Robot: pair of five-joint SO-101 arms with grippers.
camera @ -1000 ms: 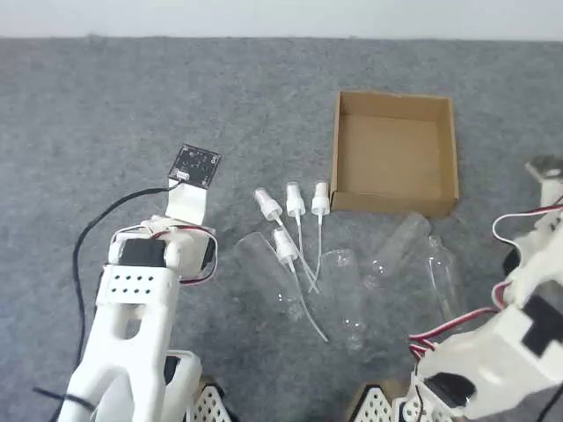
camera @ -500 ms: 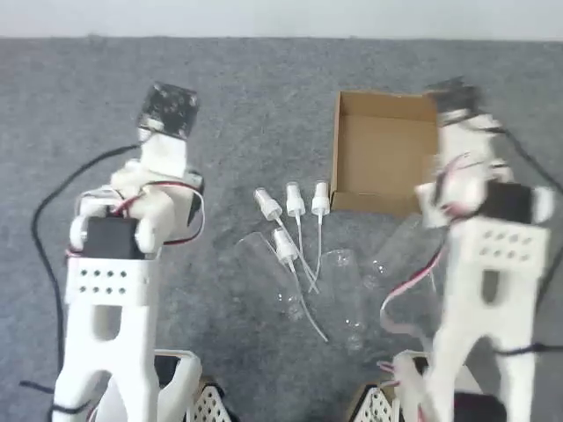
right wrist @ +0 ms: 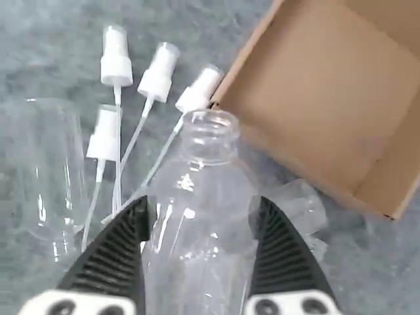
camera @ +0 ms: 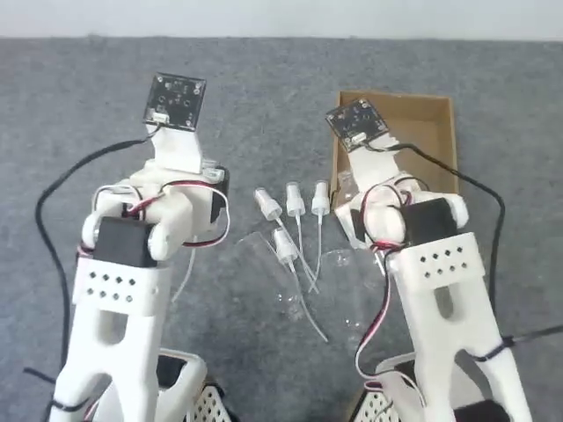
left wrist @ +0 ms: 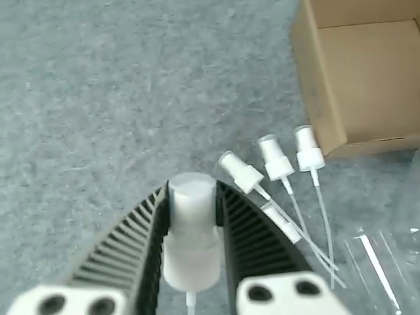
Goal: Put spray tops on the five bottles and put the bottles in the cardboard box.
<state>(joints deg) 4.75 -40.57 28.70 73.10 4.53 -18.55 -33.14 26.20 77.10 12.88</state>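
Between your two arms, on the grey table (camera: 264,97), a row of three spray tops (camera: 295,200) lies with heads toward the far side and tubes trailing back toward the arm bases. A fourth spray top (camera: 285,246) lies just nearer, its tube crossing theirs. Both wrist views catch them too: row (left wrist: 274,156) and fourth (left wrist: 279,220); row (right wrist: 159,69) and fourth (right wrist: 104,134).

Your left gripper (left wrist: 191,193) is closed down to cap width. Both ribbed fingers (left wrist: 141,239) press the sides of the held spray top (left wrist: 191,246), with its head poking out past the fingertips, off the table. The left arm (camera: 132,255) stands on the left side with its wrist raised, well apart from the box.

Your right gripper (right wrist: 202,207) is nearly closed, fingers (right wrist: 115,252) clamped either side of the held bottle (right wrist: 197,223). It is clear, and its open neck points away from the wrist. It hangs over the box's near left corner and the row of tops. In the high view the right arm (camera: 427,255) covers that corner.

The cardboard box (camera: 444,132) sits at the far right, open side up, just beside the rightmost top of the row (left wrist: 367,85) (right wrist: 328,98).

More clear bottles lie on the table. One bottle beside the fourth top (camera: 259,259) (right wrist: 46,170) is in plain sight. A second bottle (camera: 343,290) lies at the right arm's edge. A third bottle (right wrist: 305,207) is partly behind the held one. Can't tell the total count.
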